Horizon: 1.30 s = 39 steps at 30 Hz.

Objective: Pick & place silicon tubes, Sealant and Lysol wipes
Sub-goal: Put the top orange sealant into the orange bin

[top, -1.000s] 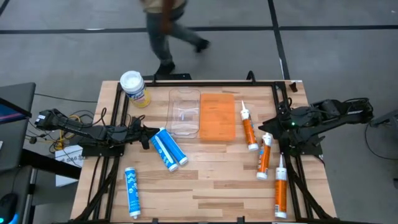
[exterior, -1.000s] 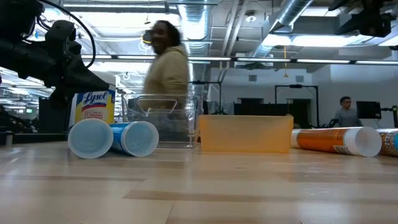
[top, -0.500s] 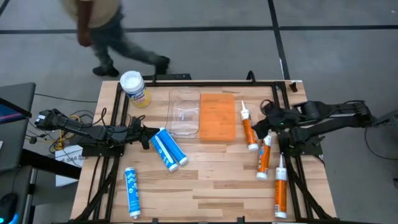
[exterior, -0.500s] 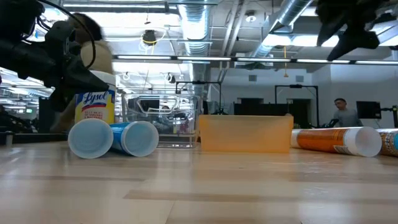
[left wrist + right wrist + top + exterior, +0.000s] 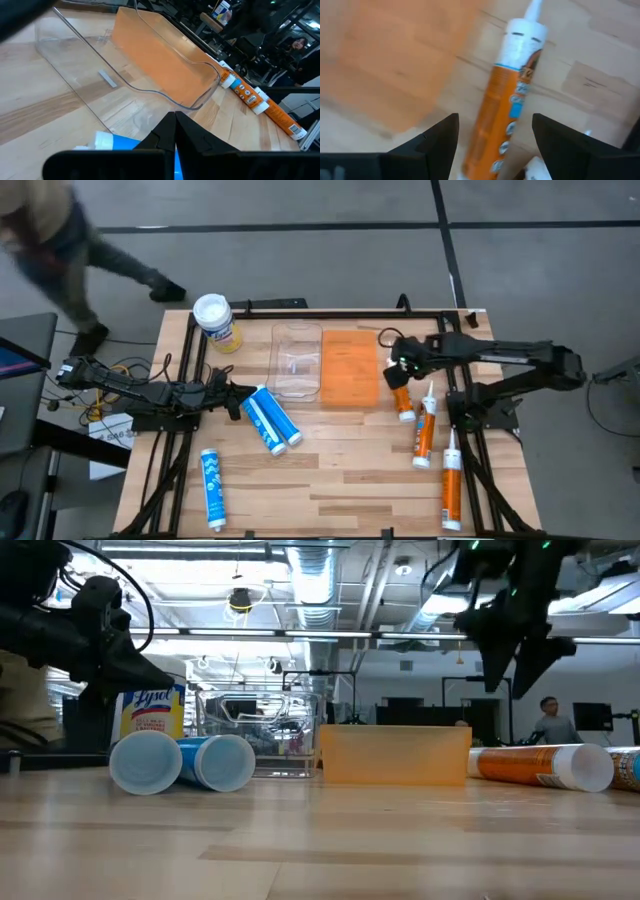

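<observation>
Three orange sealant tubes lie at the right: one beside the orange bin, two more nearer. My right gripper hangs open above the first tube, its fingers on either side of it, clear of it in the low view. Two blue tubes lie side by side at centre left, and a third lies at the near left. My left gripper is shut and empty beside the pair. The Lysol wipes canister stands at the far left.
A clear bin and an orange bin stand side by side at the far middle. A person walks on the floor beyond the table's far left corner. Bare wood lies across the near middle.
My right gripper has come down and a little toward the left, to a spot above the orange tube beside the orange bin. The person behind the table has walked toward the left. My left arm has kept still.
</observation>
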### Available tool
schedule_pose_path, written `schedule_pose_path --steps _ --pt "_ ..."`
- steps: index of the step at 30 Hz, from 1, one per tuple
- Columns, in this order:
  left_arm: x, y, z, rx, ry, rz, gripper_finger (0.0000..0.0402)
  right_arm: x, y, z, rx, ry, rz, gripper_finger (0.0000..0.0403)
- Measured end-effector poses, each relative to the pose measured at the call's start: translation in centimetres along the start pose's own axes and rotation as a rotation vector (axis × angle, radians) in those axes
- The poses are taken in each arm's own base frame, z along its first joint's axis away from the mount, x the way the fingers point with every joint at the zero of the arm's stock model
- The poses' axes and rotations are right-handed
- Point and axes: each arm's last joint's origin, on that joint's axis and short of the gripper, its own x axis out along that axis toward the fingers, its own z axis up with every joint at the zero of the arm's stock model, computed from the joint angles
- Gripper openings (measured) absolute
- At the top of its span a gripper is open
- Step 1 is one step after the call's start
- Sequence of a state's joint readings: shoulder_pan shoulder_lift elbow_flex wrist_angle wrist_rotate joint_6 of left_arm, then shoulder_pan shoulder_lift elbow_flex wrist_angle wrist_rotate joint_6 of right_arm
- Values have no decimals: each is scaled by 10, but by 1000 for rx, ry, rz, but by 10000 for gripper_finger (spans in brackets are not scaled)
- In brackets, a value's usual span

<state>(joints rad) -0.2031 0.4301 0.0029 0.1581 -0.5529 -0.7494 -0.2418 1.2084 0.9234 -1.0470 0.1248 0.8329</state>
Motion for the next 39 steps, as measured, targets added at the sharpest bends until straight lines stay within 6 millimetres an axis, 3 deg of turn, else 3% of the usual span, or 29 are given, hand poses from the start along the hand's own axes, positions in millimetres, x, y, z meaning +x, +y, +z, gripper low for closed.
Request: schedule_pose_path --steps 6,13,39 --pt "0 0 0 1 1 1 0 28 3 11 -35 104 -85 244" --pt "0 1 -1 9 10 10 0 46 7 15 -49 152 -136 244" --pt "0 2 -3 20 24 22 0 49 11 14 -62 142 -127 245"
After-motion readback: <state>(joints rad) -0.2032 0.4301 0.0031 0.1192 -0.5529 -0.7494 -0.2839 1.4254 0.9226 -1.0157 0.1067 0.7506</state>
